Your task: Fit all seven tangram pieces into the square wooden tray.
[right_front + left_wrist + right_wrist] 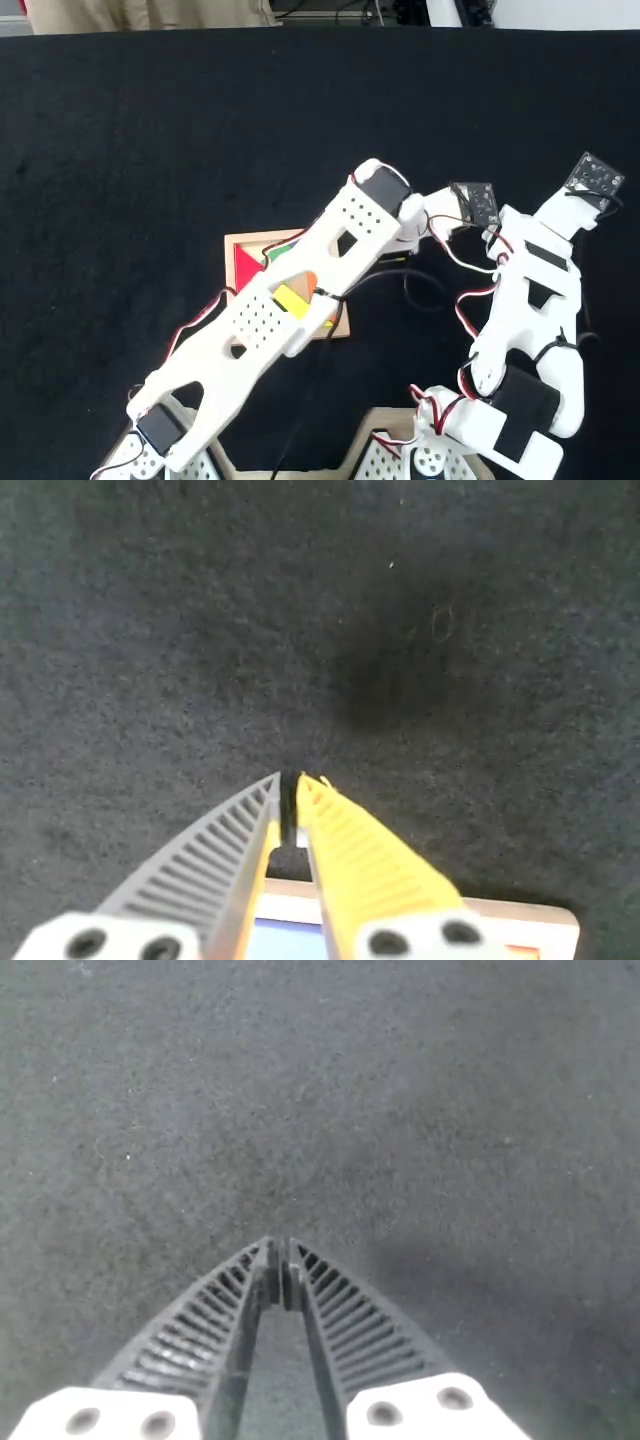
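The square wooden tray (237,243) lies on the black cloth with red (245,266), green (281,250), orange (308,283) and yellow (290,300) pieces showing in it. My left arm (300,280) stretches across the tray and hides most of it. My left gripper (290,780), with one grey and one yellow finger, is nearly shut above bare cloth just past the tray's rim (520,916); a blue piece (285,940) shows behind it. My right gripper (279,1247) is shut and holds nothing, over bare cloth.
My right arm (530,300) stands folded at the right, away from the tray. Loose cables (450,260) hang between the two arms. Black cloth (150,150) covers the table to the left and back.
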Robot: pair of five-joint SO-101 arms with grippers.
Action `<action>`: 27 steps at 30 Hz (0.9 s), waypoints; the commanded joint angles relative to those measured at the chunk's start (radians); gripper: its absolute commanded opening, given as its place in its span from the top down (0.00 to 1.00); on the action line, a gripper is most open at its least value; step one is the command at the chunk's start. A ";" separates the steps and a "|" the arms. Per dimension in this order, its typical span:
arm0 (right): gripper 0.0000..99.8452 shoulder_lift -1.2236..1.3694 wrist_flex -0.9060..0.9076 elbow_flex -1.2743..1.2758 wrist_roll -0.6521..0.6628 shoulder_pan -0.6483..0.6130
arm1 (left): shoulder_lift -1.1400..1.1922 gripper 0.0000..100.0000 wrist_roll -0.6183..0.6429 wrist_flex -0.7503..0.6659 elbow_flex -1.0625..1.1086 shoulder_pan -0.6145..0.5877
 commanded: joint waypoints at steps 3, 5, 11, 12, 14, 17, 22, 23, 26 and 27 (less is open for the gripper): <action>0.99 -0.038 -0.021 -0.021 0.011 -0.015 | -0.048 0.96 0.008 0.011 -0.051 0.021; 0.99 -0.038 -0.021 -0.021 0.011 -0.015 | -0.048 0.96 0.008 0.011 -0.051 0.019; 0.99 -0.036 -0.023 -0.021 0.011 -0.015 | -0.048 0.96 0.008 0.011 -0.051 0.019; 0.99 -0.036 -0.023 -0.021 0.011 -0.015 | -0.048 0.96 0.008 0.011 -0.054 0.018; 0.99 -0.036 -0.023 -0.021 0.011 -0.015 | -0.049 0.96 0.008 0.011 -0.059 0.016; 0.99 -0.036 -0.023 -0.021 0.011 -0.017 | -0.055 0.96 0.009 0.011 -0.059 0.016; 0.99 -0.036 -0.023 -0.021 0.011 -0.017 | -0.058 0.96 0.011 0.011 -0.068 0.022; 0.99 -0.036 -0.023 -0.021 0.011 -0.017 | -0.058 0.96 0.011 0.011 -0.082 0.021; 0.99 -0.036 -0.023 -0.021 0.012 -0.017 | -0.054 0.96 0.011 0.011 -0.096 0.018; 0.99 -0.036 -0.023 -0.021 0.012 -0.017 | -0.055 0.96 0.011 0.011 -0.096 0.018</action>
